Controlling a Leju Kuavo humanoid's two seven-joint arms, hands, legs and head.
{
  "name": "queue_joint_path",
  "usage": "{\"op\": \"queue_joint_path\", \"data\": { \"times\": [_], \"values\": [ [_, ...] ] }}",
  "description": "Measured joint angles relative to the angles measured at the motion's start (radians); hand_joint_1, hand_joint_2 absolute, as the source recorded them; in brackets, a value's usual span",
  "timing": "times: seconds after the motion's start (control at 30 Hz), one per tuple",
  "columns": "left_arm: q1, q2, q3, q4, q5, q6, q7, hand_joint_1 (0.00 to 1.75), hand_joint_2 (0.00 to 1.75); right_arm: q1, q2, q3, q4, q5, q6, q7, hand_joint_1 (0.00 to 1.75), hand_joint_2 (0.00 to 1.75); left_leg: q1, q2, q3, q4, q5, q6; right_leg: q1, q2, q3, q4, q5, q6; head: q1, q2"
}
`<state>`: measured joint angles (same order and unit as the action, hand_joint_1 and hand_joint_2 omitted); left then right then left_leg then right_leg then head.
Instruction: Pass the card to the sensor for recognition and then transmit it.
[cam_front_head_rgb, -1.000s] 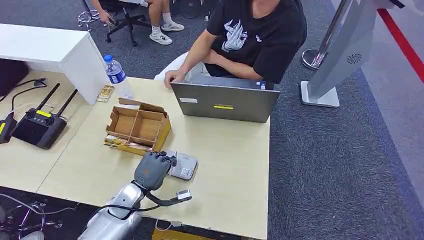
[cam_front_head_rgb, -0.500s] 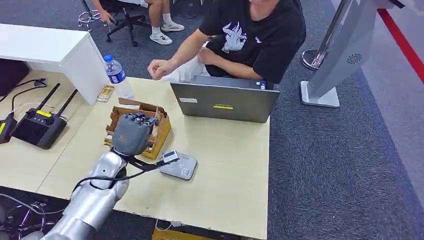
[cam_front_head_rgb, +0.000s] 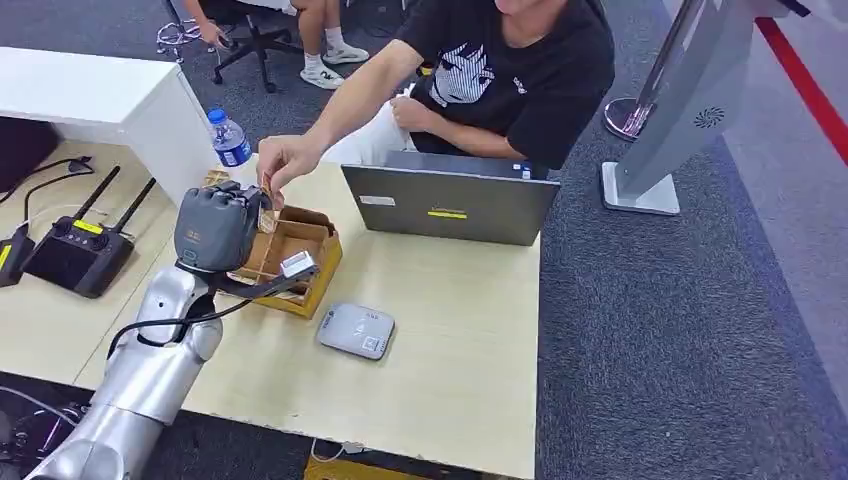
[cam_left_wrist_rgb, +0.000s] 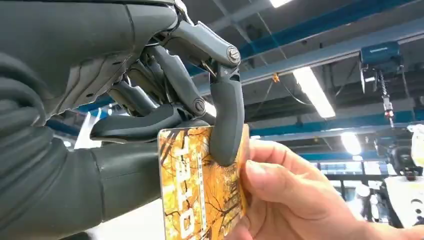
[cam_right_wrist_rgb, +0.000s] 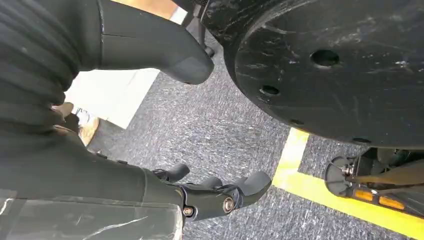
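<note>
A light wooden table (cam_front_head_rgb: 450, 330) is seen from above, standing on grey carpet (cam_front_head_rgb: 680, 330). The left hand (cam_front_head_rgb: 218, 226) is raised over the table's far left part, above a cardboard box (cam_front_head_rgb: 290, 255) with open compartments. The card (cam_left_wrist_rgb: 200, 185), printed in yellow and orange, is pinched between the thumb and a dark finger (cam_left_wrist_rgb: 226, 120) of this hand. A person's hand (cam_front_head_rgb: 283, 165) is reaching in from 12 o'clock and is touching the card; in the wrist view that hand's fingers (cam_left_wrist_rgb: 280, 185) are laid on the card's edge, so the card is held from both sides.

The sensor (cam_front_head_rgb: 357, 331), a flat grey pad, lies on the table at 4 o'clock from the box, apart from it. An open grey laptop (cam_front_head_rgb: 450, 205) stands at 1 o'clock from the sensor, in front of the seated person (cam_front_head_rgb: 510, 70). A bottle (cam_front_head_rgb: 232, 147) stands at 11 o'clock from the box. A black controller (cam_front_head_rgb: 78, 255) with two antennas lies on an adjoining table at 9 o'clock.

A red stripe (cam_front_head_rgb: 800, 80) runs across the carpet at the far right, beside a grey stand (cam_front_head_rgb: 680, 110).

The right hand (cam_right_wrist_rgb: 215, 192) hangs over carpet marked by a yellow line (cam_right_wrist_rgb: 310, 190); its fingers are curled loosely, nothing being held.
</note>
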<state>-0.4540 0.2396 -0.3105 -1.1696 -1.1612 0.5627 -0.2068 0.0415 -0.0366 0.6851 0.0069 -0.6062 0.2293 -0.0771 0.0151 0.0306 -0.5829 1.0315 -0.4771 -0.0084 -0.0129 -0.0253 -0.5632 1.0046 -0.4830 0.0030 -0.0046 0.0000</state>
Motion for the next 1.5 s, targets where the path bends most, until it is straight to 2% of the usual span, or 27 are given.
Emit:
{"op": "queue_joint_path", "data": {
  "times": [0.03, 0.07, 0.23, 0.53, 0.67, 0.87, 1.2, 1.5],
  "values": [
    [0.003, -0.002, 0.003, -0.002, 0.015, -0.008, -0.009, 0.98, 1.75, 0.0, 0.0, 0.002, 0.0, -0.004, 0.0, 0.001, 0.0, 1.75, 0.0, 0.0, 0.0, 0.0, 0.0, 0.0, 0.0, 0.0, 0.0, 0.0, 0.0, 0.0, 0.0, 0.0],
    [0.008, -0.003, 0.006, -0.008, 0.037, -0.019, -0.02, 0.0, 1.75, 0.0, 0.0, 0.004, 0.0, -0.01, 0.0, 0.001, 0.0, 1.75, 0.0, 0.001, 0.0, 0.0, 0.0, 0.0, 0.0, 0.001, 0.0, 0.0, 0.0, 0.0, 0.0, 0.0],
    [0.041, -0.016, 0.008, -0.039, 0.102, -0.089, -0.055, 0.0, 1.75, -0.001, 0.0, 0.008, 0.0, -0.023, 0.0, 0.004, 0.0, 1.75, 0.0, 0.0, 0.0, 0.0, 0.0, 0.0, 0.0, 0.0, 0.0, 0.0, 0.0, 0.0, 0.0, 0.0],
    [0.119, -0.025, -0.011, -0.089, 0.093, -0.15, -0.091, 0.0, 1.75, 0.0, 0.0, 0.024, 0.0, -0.05, 0.0, 0.004, 0.0, 1.75, 0.0, 0.0, 0.0, 0.0, 0.0, 0.0, 0.0, 0.0, 0.0, 0.0, 0.0, 0.0, 0.0, 0.0],
    [0.163, -0.008, -0.053, -0.107, 0.07, -0.196, -0.096, 0.0, 1.75, 0.0, 0.0, 0.028, 0.0, -0.064, 0.002, 0.003, 0.0, 1.75, 0.0, 0.0, 0.0, 0.0, 0.0, 0.0, 0.0, 0.0, -0.001, 0.0, 0.0, 0.0, 0.0, 0.0],
    [0.197, 0.046, -0.1, -0.103, 0.033, -0.244, -0.041, 0.0, 1.75, 0.0, 0.0, 0.031, 0.0, -0.08, 0.002, 0.003, 0.0, 1.75, 0.0, 0.0, 0.0, 0.0, 0.0, 0.0, 0.0, 0.0, -0.001, 0.0, 0.0, 0.0, 0.0, 0.0],
    [0.243, 0.131, -0.1, -0.064, 0.075, -0.24, -0.023, 0.0, 1.75, 0.001, 0.0, 0.041, 0.0, -0.097, 0.003, 0.003, 0.0, 1.75, 0.0, 0.0, -0.001, 0.0, 0.0, 0.0, 0.0, 0.0, -0.001, 0.0, -0.001, 0.0, 0.0, 0.0],
    [0.249, 0.153, -0.071, -0.024, 0.099, -0.222, -0.027, 0.0, 1.75, 0.001, 0.0, 0.056, 0.0, -0.099, 0.004, 0.003, 0.0, 1.75, 0.0, 0.0, -0.001, 0.0, 0.0, 0.0, 0.0, 0.0, -0.001, 0.0, 0.0, 0.0, 0.0, 0.0]
  ]
}}
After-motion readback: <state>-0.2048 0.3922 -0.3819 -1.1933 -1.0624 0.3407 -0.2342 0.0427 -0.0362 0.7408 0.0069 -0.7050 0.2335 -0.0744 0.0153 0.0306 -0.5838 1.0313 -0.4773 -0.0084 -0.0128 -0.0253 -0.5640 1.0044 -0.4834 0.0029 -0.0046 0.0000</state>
